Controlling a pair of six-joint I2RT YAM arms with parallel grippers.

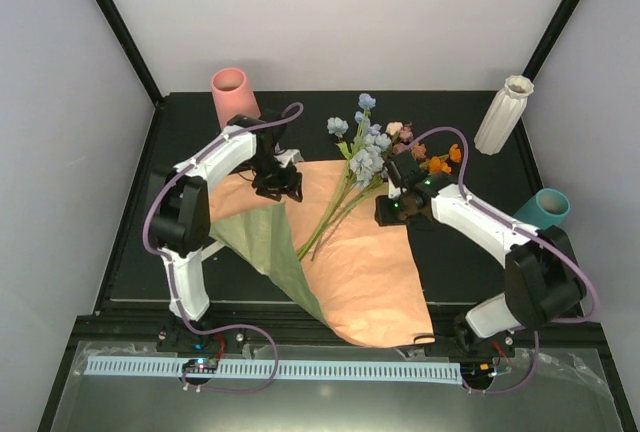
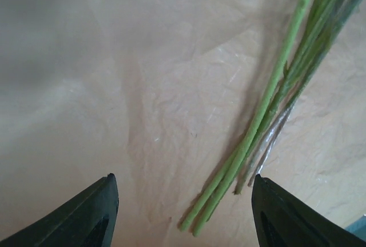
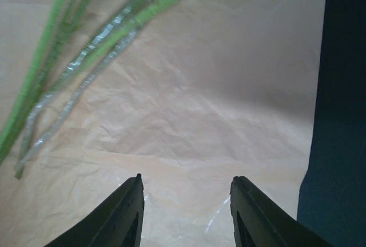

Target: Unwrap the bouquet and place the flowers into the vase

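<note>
The bouquet lies unwrapped: its peach-orange paper sheet [image 1: 370, 262] is spread flat, with an olive-green flap [image 1: 268, 242] folded over at the left. The flowers [image 1: 368, 147] rest on it, blooms toward the back and green stems [image 1: 330, 214] pointing forward-left. My left gripper [image 1: 277, 188] hovers open over the sheet's back left. In its wrist view the stem ends [image 2: 229, 184] lie between its fingertips [image 2: 183, 179], nearer the right one. My right gripper [image 1: 390, 208] is open over bare paper [image 3: 200, 115], right of the stems [image 3: 86, 52]. The white ribbed vase [image 1: 505, 112] stands upright at the back right.
A pink cylinder vase [image 1: 232, 92] stands at the back left, just behind my left arm. A teal cylinder vase [image 1: 546, 210] stands at the right edge beside my right arm. Dark table [image 3: 343, 115] shows past the paper's right edge.
</note>
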